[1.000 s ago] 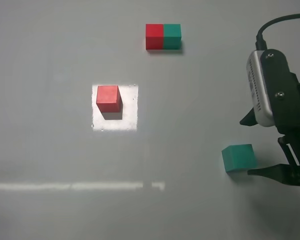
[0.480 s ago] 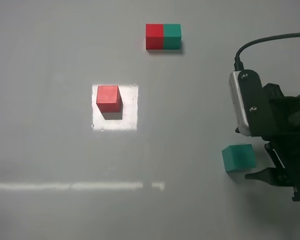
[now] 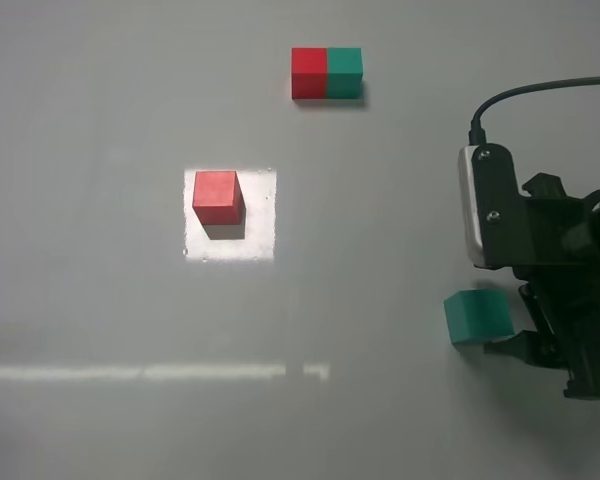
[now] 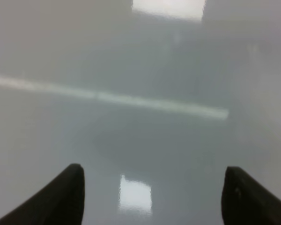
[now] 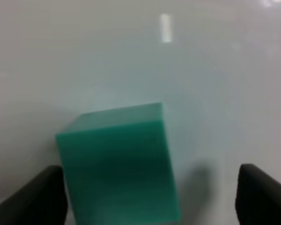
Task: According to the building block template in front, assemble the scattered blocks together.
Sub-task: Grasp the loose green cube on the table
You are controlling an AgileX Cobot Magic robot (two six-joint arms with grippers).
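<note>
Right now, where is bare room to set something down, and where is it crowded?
Free: the table left of the red cube, and the wide stretch between it and the green cube. Also free: around the template. Crowded: the right edge, where the right tool straddles the green cube.

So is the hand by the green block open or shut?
Open. The right hand has its fingers spread wide around the green block, with a gap showing on one side.
</note>
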